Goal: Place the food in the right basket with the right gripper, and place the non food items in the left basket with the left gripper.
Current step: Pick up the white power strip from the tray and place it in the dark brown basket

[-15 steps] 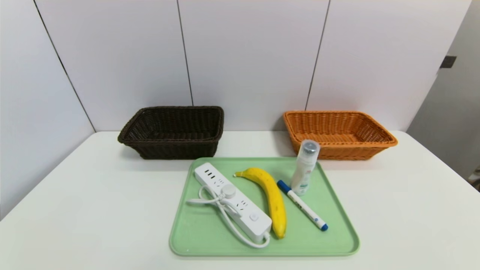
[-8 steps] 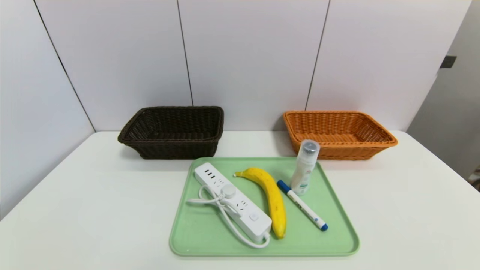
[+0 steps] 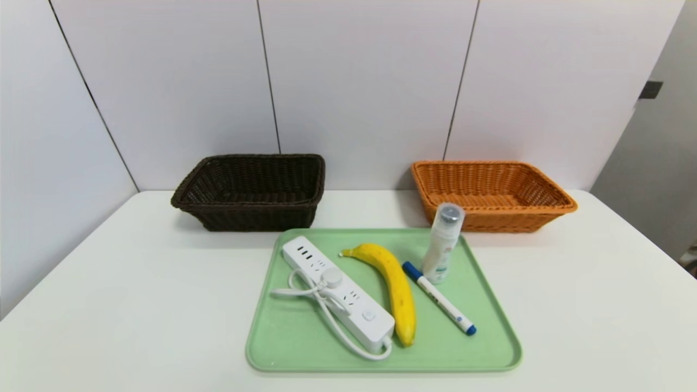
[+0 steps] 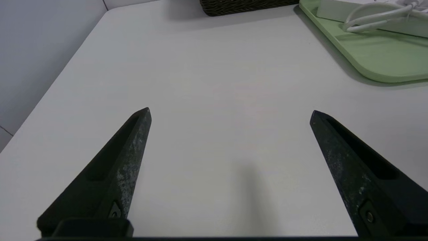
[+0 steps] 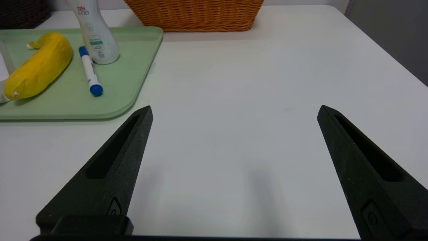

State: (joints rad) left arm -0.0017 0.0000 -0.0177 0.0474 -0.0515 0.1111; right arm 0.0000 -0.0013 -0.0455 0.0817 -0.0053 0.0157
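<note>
1. We find the banana [image 3: 393,289] lying flat near the middle of the green tray [image 3: 283,348], between the power strip [image 3: 337,293] and the pen [image 3: 439,298]. It looks to touch the strip near its front end; the pen lies just beside it, apart.
2. The strip lies slantwise on the tray's left half, its white cord [image 3: 326,313] looped over and beside it. The bottle [image 3: 442,244] stands upright at the tray's far right, close by the pen's capped end; whether they touch we cannot tell.
3. Beyond the tray, against the wall, stand the two baskets: the dark basket [image 3: 188,190] to the left and the orange basket [image 3: 550,193] to the right. As far as we can see into them, both hold nothing.
4. So we judge the task not yet begun: all four things are on the tray. The banana is left for the orange basket; strip, bottle and pen are left for the dark one.
5. Our left hand [image 4: 230,112] hangs over bare bench [image 3: 109,305], left of the tray, fingers spread wide and holding nothing.
6. Our right hand [image 5: 234,108] hangs over bare bench right of the tray, likewise spread wide and holding nothing. Neither shows in the head view.
</note>
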